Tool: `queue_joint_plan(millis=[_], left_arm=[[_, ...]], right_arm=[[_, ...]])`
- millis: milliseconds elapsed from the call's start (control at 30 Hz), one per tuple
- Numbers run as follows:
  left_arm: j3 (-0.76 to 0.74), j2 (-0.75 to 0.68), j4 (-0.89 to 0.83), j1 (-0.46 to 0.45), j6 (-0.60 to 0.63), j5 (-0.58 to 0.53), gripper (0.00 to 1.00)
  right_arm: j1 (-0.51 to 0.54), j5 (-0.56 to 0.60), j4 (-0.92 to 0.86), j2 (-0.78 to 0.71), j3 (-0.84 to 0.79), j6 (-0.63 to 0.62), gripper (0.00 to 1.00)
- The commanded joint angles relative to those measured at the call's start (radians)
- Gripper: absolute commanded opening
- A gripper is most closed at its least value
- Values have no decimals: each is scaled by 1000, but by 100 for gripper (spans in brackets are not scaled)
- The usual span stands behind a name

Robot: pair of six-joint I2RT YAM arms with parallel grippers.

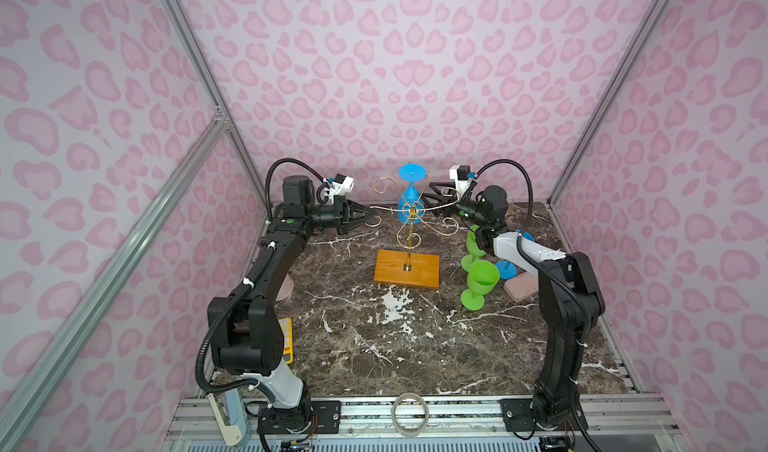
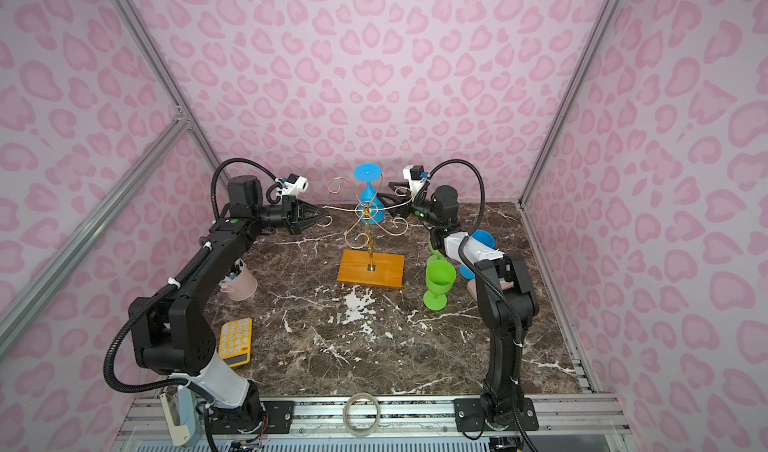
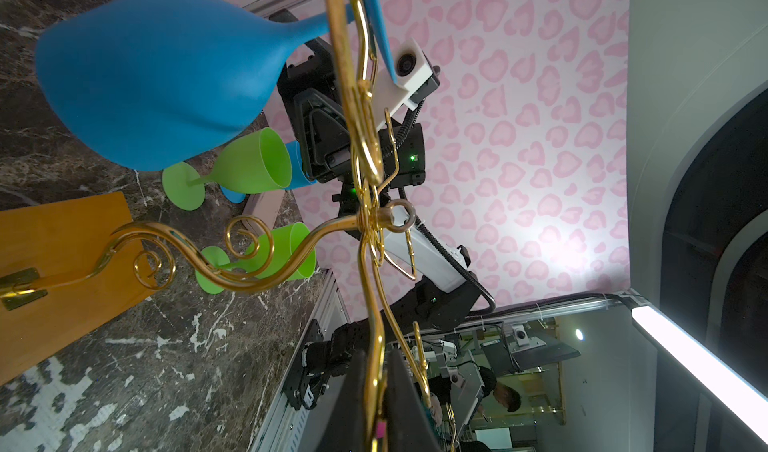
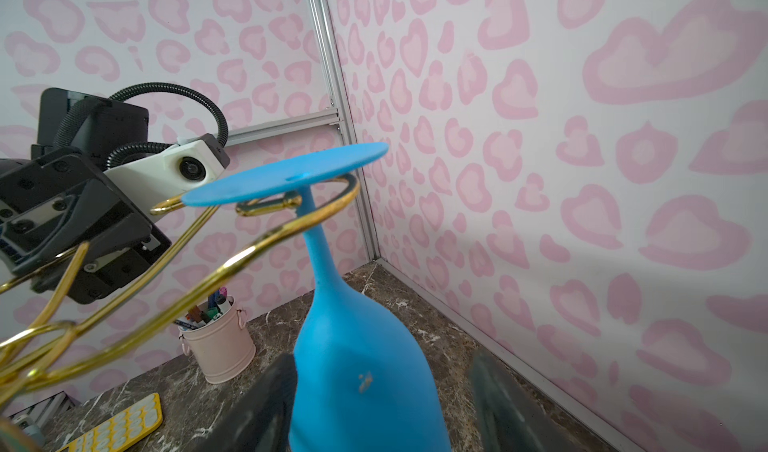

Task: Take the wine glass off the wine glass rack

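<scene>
wine glass (image 1: 409,197): blue, hanging inverted | wine glass rack (image 1: 417,272): gold wire, upright, wooden base

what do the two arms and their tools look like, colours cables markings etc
Both the left arm and right arm are boxy matte black with a white section. Ribbed black cables run along them, fastened by white zip ties. A green dot marks the left arm. The left tool and right tool have black triangular fingers under a white camera housing.
</scene>
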Motion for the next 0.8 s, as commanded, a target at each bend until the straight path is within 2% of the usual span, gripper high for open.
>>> queue_joint_plan(millis=[0,467,767], left_arm=[[-18,17,-91,-10,59,-56,4],[-72,-30,-107,-6,57,-95,4],[-122,-50,-145,13,65,-158,3]], right_arm=[[-4,14,24,-2,-11,-12,68],[6,20,67,12,11,46,69],[12,15,78,25,15,64,68]])
